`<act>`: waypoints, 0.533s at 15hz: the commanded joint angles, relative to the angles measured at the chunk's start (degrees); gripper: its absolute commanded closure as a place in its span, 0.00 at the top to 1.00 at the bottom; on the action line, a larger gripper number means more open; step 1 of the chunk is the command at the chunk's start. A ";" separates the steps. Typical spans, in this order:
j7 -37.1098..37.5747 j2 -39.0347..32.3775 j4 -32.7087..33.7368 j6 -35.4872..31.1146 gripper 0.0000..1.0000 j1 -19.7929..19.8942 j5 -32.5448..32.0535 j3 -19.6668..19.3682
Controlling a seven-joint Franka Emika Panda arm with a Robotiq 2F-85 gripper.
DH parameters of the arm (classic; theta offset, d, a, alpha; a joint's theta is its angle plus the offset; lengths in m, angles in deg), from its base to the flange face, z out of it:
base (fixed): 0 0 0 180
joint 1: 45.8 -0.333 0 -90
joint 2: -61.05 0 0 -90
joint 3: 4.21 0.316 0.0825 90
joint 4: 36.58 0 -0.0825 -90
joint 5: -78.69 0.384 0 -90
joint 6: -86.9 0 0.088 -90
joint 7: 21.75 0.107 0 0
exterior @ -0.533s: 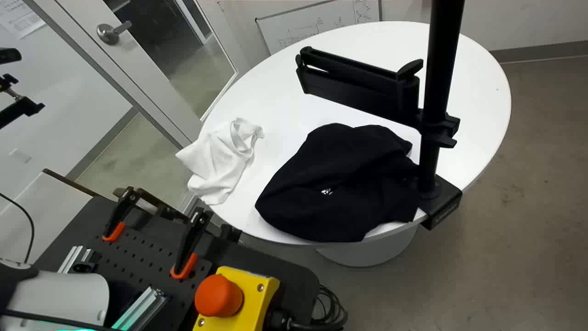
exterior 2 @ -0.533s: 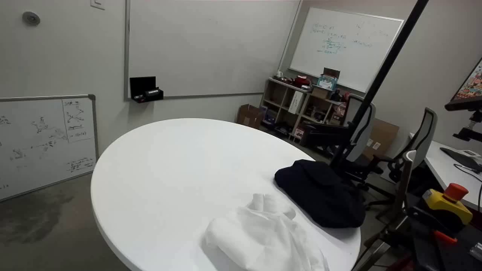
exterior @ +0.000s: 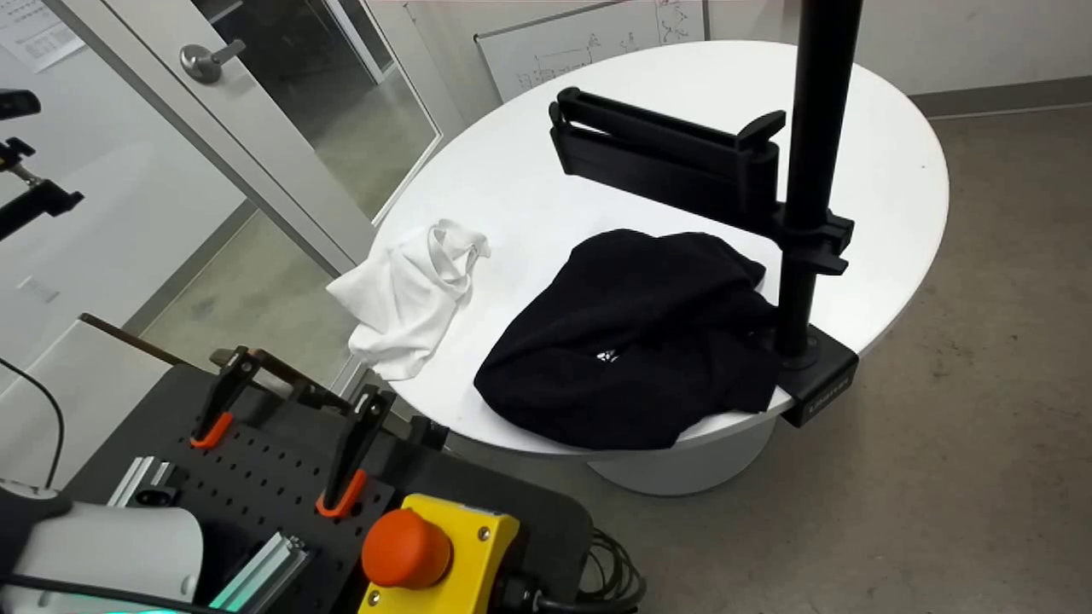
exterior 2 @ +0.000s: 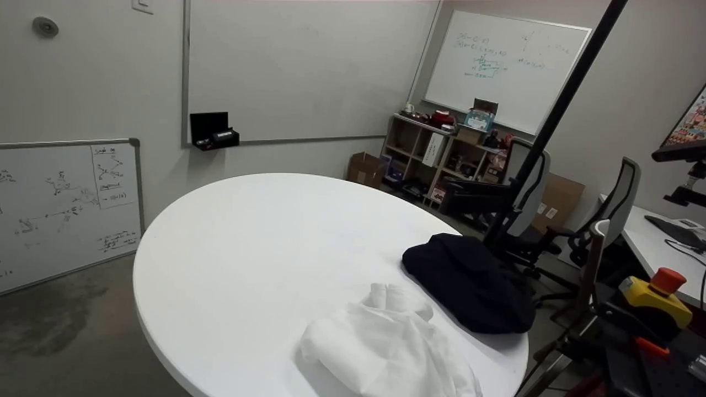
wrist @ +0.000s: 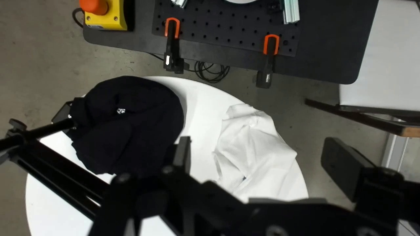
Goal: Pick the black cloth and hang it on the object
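The black cloth (exterior: 631,341) lies crumpled on the round white table at the base of a black clamp-on stand. The cloth also shows in an exterior view (exterior 2: 469,281) and in the wrist view (wrist: 131,127). The black stand (exterior: 815,128) has an upright pole and a folded side arm (exterior: 665,158) above the table; the arm also shows in an exterior view (exterior 2: 477,197) and in the wrist view (wrist: 62,175). My gripper (wrist: 259,155) is open and empty, high above the table. Its fingers frame a white cloth below, apart from it. The gripper is outside both exterior views.
The white cloth (exterior: 414,298) lies beside the black cloth near the edge of the white table (exterior: 734,68). A dark bench with orange-tipped clamps (exterior: 341,495) and a yellow emergency-stop box (exterior: 478,546) stands alongside. A door (exterior: 281,145) and chairs (exterior 2: 606,215) are nearby.
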 commanded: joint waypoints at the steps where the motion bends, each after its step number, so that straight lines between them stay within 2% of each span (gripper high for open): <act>1: 2.75 -0.35 -5.92 -6.10 1.00 4.35 -2.99 -2.17; 4: 5.48 -2.07 -11.41 -13.94 1.00 9.61 -7.03 -4.52; 5: 6.32 -5.78 -8.52 -15.47 1.00 11.22 -8.13 -5.01; 8: 9.99 -9.73 -10.02 -25.57 1.00 16.57 -10.78 -7.26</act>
